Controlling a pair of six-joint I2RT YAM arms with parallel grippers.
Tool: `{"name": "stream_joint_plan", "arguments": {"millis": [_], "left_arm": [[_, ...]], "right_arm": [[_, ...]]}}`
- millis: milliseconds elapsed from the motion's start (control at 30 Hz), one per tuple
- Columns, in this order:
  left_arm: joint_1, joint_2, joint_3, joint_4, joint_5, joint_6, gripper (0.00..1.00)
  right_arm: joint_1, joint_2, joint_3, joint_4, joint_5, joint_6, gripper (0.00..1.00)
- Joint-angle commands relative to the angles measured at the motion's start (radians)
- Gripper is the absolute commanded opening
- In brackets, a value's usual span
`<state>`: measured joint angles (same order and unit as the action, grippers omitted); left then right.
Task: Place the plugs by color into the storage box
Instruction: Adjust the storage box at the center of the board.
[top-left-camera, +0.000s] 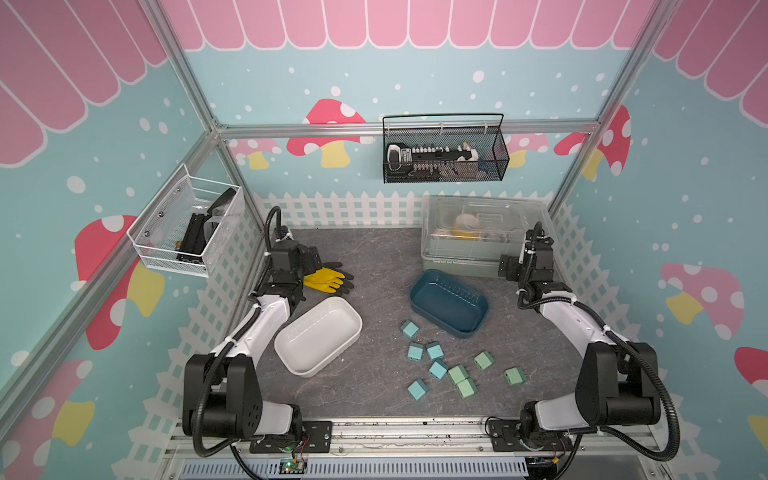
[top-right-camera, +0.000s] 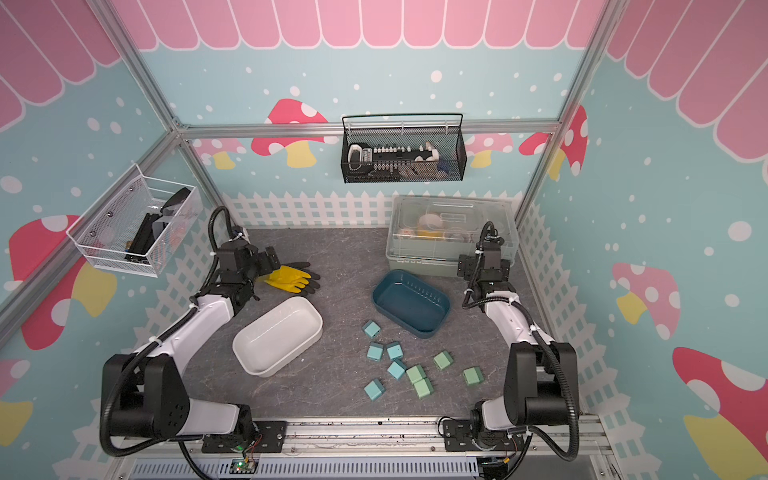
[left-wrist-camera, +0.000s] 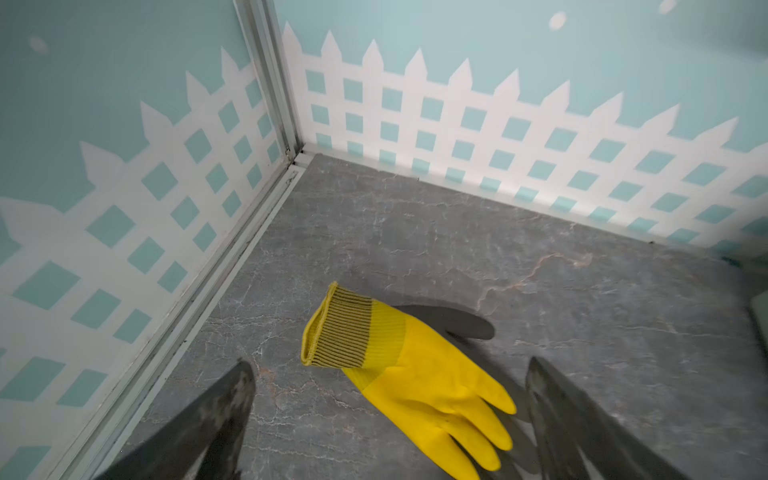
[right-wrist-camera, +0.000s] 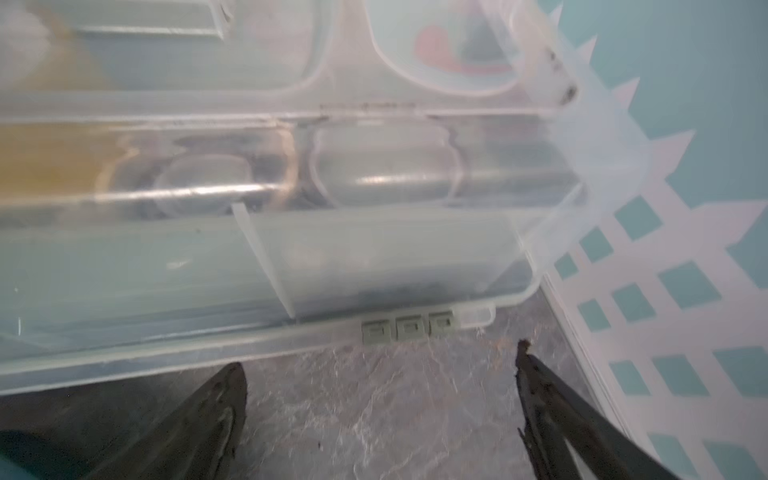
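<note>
Top views: 5 blue plugs (top-left-camera: 410, 329) (top-left-camera: 414, 352) (top-left-camera: 434, 350) (top-left-camera: 438, 369) (top-left-camera: 417, 389), 4 green plugs (top-left-camera: 458, 374) (top-left-camera: 466, 389) (top-left-camera: 483, 360) (top-left-camera: 515, 376), 2 storage boxes (top-left-camera: 318, 340) (top-left-camera: 449, 302).

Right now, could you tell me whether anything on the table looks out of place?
A yellow glove lies on the table by the open left gripper; it has no part in sorting plugs. Nothing else stands out.

yellow glove (top-left-camera: 326, 279) — back left | clear bin (top-left-camera: 453, 249) — back right | mesh basket (top-left-camera: 492, 149) on wall (top-left-camera: 415, 83)
</note>
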<state>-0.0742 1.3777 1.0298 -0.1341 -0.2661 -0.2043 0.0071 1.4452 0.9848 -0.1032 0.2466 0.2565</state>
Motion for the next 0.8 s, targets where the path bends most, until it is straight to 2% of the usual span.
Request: {"name": "stream_joint_plan", "arguments": {"millis": [0, 133, 233, 367, 533, 767], "left_arm": [[-0.127, 0.004, 0.097, -0.446, -0.041, -0.052, 0.98], [-0.21, 0.124, 0.246, -0.641, 0.104, -0.143, 0.98], [-0.269, 0.222, 0.316, -0.652, 0.206, -0.169, 0.98], [-0.331, 0.393, 0.456, -0.652, 0.334, -0.187, 0.98], [-0.425, 0.584, 0.64, -0.655, 0.418, -0.198, 0.98], [-0.48, 0.743, 0.775, -0.612, 0.523, -0.238, 0.96]], "right_arm": [[0.011, -0.018, 0.045, -0.404, -0.015, 0.168, 0.99], [0.025, -0.023, 0.086, -0.616, -0.144, 0.276, 0.99], [0.051, -0.044, 0.056, -0.68, -0.249, 0.304, 0.98], [0.068, -0.081, -0.022, -0.646, -0.363, 0.32, 0.94], [0.075, -0.047, -0.05, -0.606, -0.462, 0.324, 0.86], [0.088, 0.055, -0.026, -0.545, -0.556, 0.331, 0.74]]}}
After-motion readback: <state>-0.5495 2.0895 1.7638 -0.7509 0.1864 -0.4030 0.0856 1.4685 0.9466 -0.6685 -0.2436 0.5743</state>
